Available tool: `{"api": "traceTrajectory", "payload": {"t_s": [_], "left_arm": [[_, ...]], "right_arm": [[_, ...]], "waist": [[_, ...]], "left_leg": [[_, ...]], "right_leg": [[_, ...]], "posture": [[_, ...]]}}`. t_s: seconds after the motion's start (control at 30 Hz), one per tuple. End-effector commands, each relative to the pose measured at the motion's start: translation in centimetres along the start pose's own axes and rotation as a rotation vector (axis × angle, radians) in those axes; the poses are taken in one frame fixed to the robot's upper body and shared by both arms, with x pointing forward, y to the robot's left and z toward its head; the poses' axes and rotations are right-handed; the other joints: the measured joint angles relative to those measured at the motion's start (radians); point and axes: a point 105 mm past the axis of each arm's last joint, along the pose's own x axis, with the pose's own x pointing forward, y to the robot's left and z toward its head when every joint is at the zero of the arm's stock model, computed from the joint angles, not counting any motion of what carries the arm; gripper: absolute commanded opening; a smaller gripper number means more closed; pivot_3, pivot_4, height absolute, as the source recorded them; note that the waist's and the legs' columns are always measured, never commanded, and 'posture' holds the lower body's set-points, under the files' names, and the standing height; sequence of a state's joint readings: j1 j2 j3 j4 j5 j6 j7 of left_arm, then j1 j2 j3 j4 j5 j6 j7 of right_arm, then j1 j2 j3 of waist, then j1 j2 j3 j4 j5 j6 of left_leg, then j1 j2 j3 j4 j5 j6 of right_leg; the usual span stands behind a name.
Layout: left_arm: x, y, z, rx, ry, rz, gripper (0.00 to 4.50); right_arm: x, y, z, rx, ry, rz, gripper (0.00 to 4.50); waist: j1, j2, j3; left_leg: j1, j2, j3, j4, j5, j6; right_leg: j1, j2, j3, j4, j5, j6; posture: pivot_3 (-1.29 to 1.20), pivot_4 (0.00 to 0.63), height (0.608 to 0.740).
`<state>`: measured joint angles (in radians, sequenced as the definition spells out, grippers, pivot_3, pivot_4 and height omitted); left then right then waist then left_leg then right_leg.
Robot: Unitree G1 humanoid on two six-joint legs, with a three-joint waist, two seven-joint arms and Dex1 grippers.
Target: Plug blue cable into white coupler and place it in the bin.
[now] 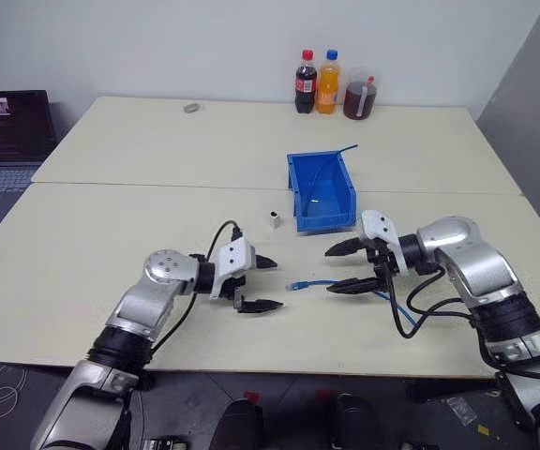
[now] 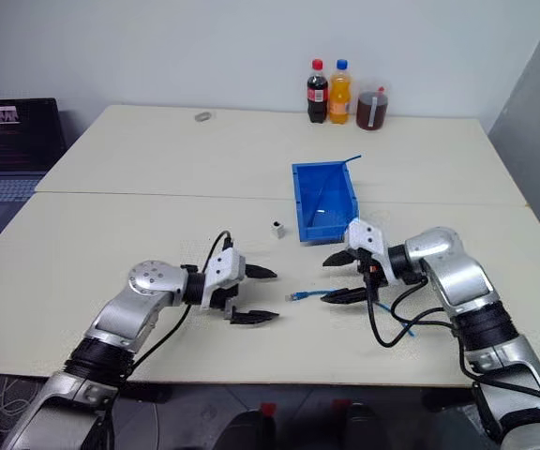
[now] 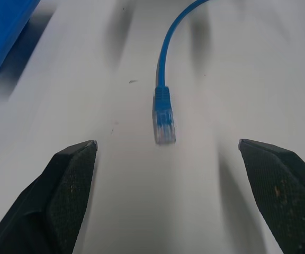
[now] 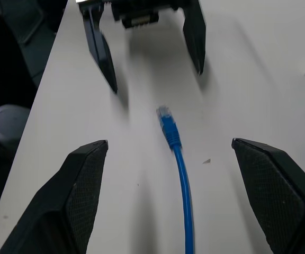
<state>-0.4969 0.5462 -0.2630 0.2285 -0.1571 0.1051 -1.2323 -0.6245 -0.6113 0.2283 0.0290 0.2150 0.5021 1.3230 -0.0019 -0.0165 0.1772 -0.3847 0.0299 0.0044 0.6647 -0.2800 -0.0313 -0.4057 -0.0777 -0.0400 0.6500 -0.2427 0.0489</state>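
Between your two grippers, the blue cable (image 1: 309, 283) lay flat on the table (image 1: 111, 234), plug end pointing left. Your left gripper (image 1: 262, 284) and right gripper (image 1: 342, 268) both stood wide open, gripping nothing. White coupler (image 1: 275, 220) sat farther off, just left of the bin (image 1: 321, 190).
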Motion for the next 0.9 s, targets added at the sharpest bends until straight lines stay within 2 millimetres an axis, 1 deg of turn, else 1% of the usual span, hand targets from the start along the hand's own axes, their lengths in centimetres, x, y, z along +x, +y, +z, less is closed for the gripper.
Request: {"api": "traceTrajectory", "payload": {"t_s": [0.03, 0.1, 0.17, 0.2, 0.23, 0.3, 0.4, 0.47, 0.5, 0.7, 0.73, 0.77, 0.8, 0.9], "left_arm": [[0.4, 0.1, 0.8, 0.029, -0.028, -0.019, 4.50], [0.5, -0.2, 0.2, 0.039, -0.001, -0.045, 4.50], [0.4, -0.1, -0.3, 0.039, 0.018, -0.045, 4.50], [0.4, -0.1, -0.4, 0.037, 0.020, -0.042, 4.14], [0.3, -0.1, -0.4, 0.029, 0.016, -0.048, 4.08], [0.3, -0.4, -0.6, 0.018, 0.017, -0.069, 3.66], [0.7, -0.6, -0.7, 0.021, 0.019, -0.081, 2.89], [1.0, -0.5, -0.7, 0.018, 0.015, -0.081, 2.49], [1.3, -0.4, -0.6, 0.017, 0.013, -0.082, 2.17], [2.3, -0.1, -0.8, 0.021, 0.028, -0.082, 0.85], [2.3, 0.0, -0.8, 0.023, 0.031, -0.082, 0.69], [2.3, 0.0, -0.8, 0.025, 0.033, -0.081, 0.40], [2.3, 0.0, -0.8, 0.027, 0.035, -0.081, 0.24], [2.2, 0.0, -0.9, 0.030, 0.040, -0.084, 0.23]], "right_arm": [[-1.2, -0.5, 0.5, 0.000, -0.020, -0.084, 3.99], [-1.5, -0.8, 0.1, 0.014, -0.020, -0.118, 3.99], [-1.8, -0.9, -0.1, 0.031, -0.022, -0.145, 3.99], [-1.9, -0.9, -0.2, 0.035, -0.023, -0.151, 4.04], [-2.0, -0.9, -0.3, 0.043, -0.024, -0.159, 4.04], [-2.3, -0.9, -0.5, 0.055, -0.027, -0.175, 4.04], [-2.5, -0.8, -0.8, 0.067, -0.028, -0.194, 4.04], [-2.6, -0.9, -0.8, 0.072, -0.032, -0.205, 4.04], [-2.7, -0.9, -0.8, 0.076, -0.035, -0.210, 4.04], [-2.5, -1.0, -0.5, 0.083, -0.048, -0.217, 4.04], [-2.5, -1.0, -0.5, 0.082, -0.050, -0.218, 4.04], [-2.5, -1.0, -0.4, 0.082, -0.051, -0.218, 4.04], [-2.5, -1.1, -0.4, 0.080, -0.053, -0.220, 4.04], [-2.5, -1.3, -0.3, 0.080, -0.057, -0.227, 4.04]], "waist": [[-0.001, 0.000, 0.000], [-0.002, 0.000, 0.000], [-0.002, 0.000, 0.000], [-0.002, 0.000, 0.000], [-0.001, 0.000, 0.000], [-0.001, 0.000, 0.000], [-0.001, 0.000, 0.000], [0.000, 0.000, 0.000], [0.000, 0.000, 0.000], [0.000, 0.000, 0.000], [0.000, 0.000, 0.000], [0.000, -0.001, 0.000], [0.000, -0.001, 0.000], [0.000, 0.000, 0.000]], "left_leg": [[0.000, 0.000, 0.000, 0.000, 0.000, 0.000], [0.000, 0.000, 0.000, 0.000, 0.000, 0.000], [0.000, 0.000, 0.000, 0.000, 0.000, 0.000], [0.000, 0.000, 0.000, 0.000, 0.000, 0.000], [0.000, 0.000, 0.000, 0.000, 0.000, 0.000], [0.000, 0.000, 0.000, 0.000, 0.000, 0.000], [0.000, 0.000, 0.000, 0.000, 0.000, 0.000], [0.000, 0.000, 0.000, 0.000, 0.000, 0.000], [0.000, 0.000, 0.000, 0.000, 0.000, 0.000], [0.000, 0.000, 0.000, 0.000, 0.000, 0.000], [0.000, 0.000, 0.000, 0.000, 0.000, 0.000], [0.000, 0.000, 0.000, 0.000, 0.000, 0.000], [0.000, 0.000, 0.000, 0.000, 0.000, 0.000], [0.000, 0.000, 0.000, 0.000, 0.000, 0.000]], "right_leg": [[0.000, 0.000, 0.000, 0.000, 0.000, 0.000], [0.000, 0.000, 0.000, 0.000, 0.000, 0.000], [0.000, 0.000, 0.000, 0.000, 0.000, 0.000], [0.000, 0.000, 0.000, 0.000, 0.000, 0.000], [0.000, 0.000, 0.000, 0.000, 0.000, 0.000], [0.000, 0.000, 0.000, 0.000, 0.000, 0.000], [0.000, 0.000, 0.000, 0.000, 0.000, 0.000], [0.000, 0.000, 0.000, 0.000, 0.000, 0.000], [0.000, 0.000, 0.000, 0.000, 0.000, 0.000], [0.000, 0.000, 0.000, 0.000, 0.000, 0.000], [0.000, 0.000, 0.000, 0.000, 0.000, 0.000], [0.000, 0.000, 0.000, 0.000, 0.000, 0.000], [0.000, 0.000, 0.000, 0.000, 0.000, 0.000], [0.000, 0.000, 0.000, 0.000, 0.000, 0.000]], "posture": [[0.00, 0.150, 0.740], [0.00, 0.150, 0.740], [0.00, 0.150, 0.740], [0.00, 0.150, 0.740], [0.00, 0.150, 0.740], [0.00, 0.150, 0.740], [0.00, 0.150, 0.740], [0.00, 0.150, 0.740], [0.00, 0.150, 0.740], [0.00, 0.150, 0.740], [0.00, 0.150, 0.740], [0.00, 0.150, 0.740], [0.00, 0.150, 0.740], [0.00, 0.150, 0.740]]}}
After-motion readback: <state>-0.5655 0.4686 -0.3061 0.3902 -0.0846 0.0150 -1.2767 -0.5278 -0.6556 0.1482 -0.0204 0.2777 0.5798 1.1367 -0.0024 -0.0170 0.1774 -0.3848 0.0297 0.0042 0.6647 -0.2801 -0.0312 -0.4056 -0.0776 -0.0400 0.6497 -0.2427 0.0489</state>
